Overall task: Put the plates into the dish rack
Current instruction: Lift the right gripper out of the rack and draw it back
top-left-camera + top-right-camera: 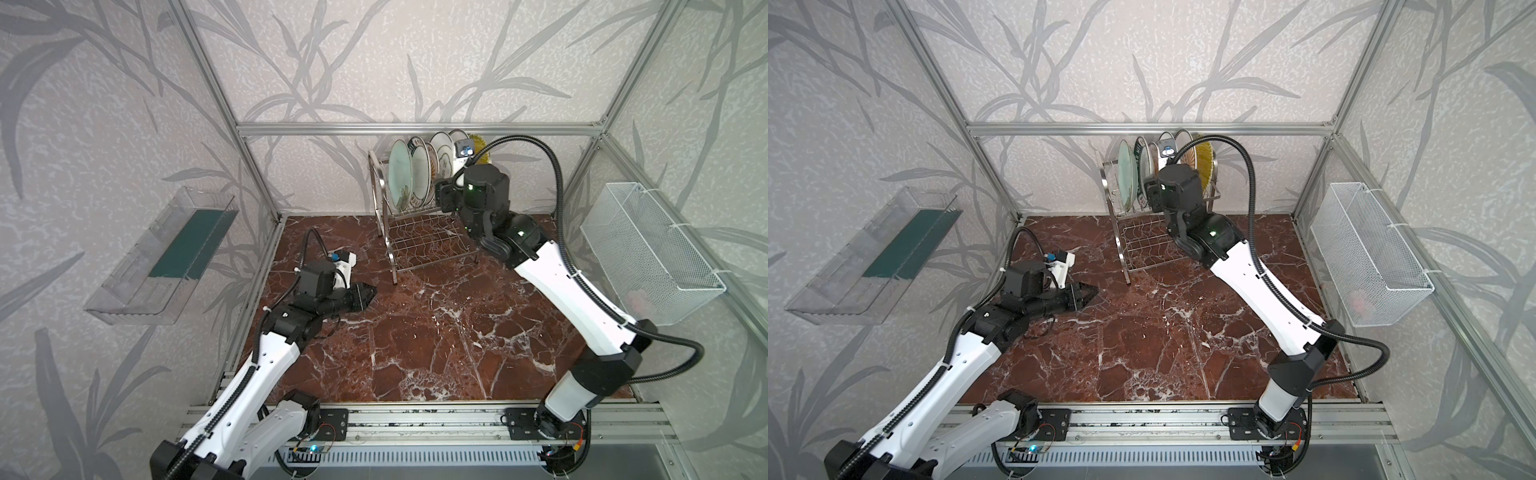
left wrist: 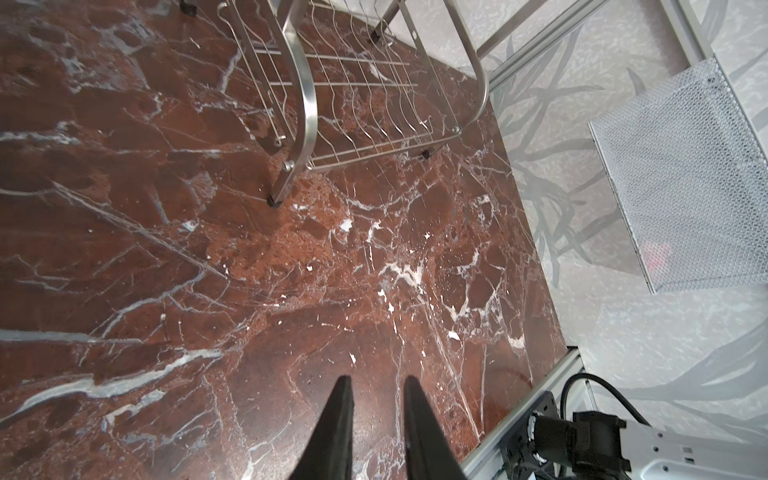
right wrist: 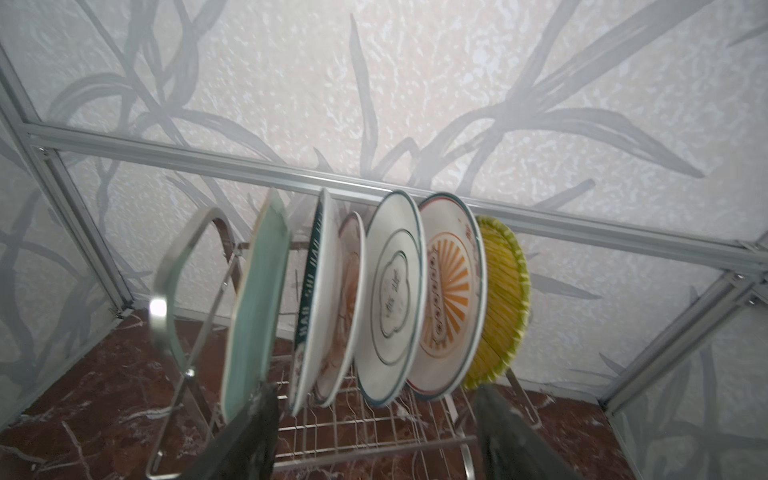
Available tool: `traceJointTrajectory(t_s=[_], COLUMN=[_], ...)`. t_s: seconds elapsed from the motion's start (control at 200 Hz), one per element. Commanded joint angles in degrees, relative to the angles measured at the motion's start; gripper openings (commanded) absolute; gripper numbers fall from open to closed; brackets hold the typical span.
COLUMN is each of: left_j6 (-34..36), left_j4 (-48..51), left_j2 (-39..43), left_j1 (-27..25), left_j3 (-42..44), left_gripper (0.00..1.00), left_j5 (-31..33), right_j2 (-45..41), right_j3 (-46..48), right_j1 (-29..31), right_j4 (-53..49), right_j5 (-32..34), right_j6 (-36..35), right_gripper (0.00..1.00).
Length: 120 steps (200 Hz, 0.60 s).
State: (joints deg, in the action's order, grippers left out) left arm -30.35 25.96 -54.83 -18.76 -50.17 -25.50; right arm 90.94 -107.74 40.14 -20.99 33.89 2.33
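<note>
All six plates (image 1: 419,178) stand on edge in the upper tier of the rack (image 1: 380,195), which sits at the back of the marble table (image 1: 415,332), near the rear wall. In the right wrist view they form one row. The mint plate (image 3: 257,299) is at the end by the curved side frame. Then come the lettered plate (image 3: 316,299), a sunburst plate (image 3: 349,291) (mostly hidden by its neighbours), the quatrefoil plate (image 3: 392,291), the second sunburst plate (image 3: 451,299) and the yellow plate (image 3: 505,299) at the other end. They all lean slightly the same way.

The right gripper (image 3: 376,392) is raised in front of the upper tier, its jaws spread wide and clamping nothing. One finger (image 3: 249,432) shows in front of the mint plate's lower edge; I cannot tell whether it touches. In both top views the right arm's wrist covers part of the row.

The left gripper (image 2: 378,380) hovers well above the table on the left, well apart from the rack. Its jaws stand slightly apart, with only bare marble showing between them.

A mesh basket (image 1: 652,249) hangs on the right wall and a clear tray (image 1: 158,257) on the left wall
</note>
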Motion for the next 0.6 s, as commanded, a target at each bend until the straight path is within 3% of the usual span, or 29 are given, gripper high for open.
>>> traceJointTrajectory(t_s=[0.0,0.355,0.595], left_j6=[1.0,1.0,1.4], left_j4=[1.1,1.0,1.6], left_j2=[-1.3,-6.6,-8.7], left_j1=[0.7,2.9,5.2], left_j3=[-2.9,-8.3,-11.3], left_gripper=[0.23,0.3,0.46], left_j5=[2.4,2.0,1.3], right_j2=[-9.1,-25.7,-30.8], right_j3=[9.3,29.5,37.9], right_j1=[-4.1,-16.0,-21.6], right_j4=[5.1,-2.7,-6.5], right_j5=[-2.8,-9.3,-14.0], right_j6=[4.8,9.7,10.7], right_gripper=[0.74,0.76,0.81])
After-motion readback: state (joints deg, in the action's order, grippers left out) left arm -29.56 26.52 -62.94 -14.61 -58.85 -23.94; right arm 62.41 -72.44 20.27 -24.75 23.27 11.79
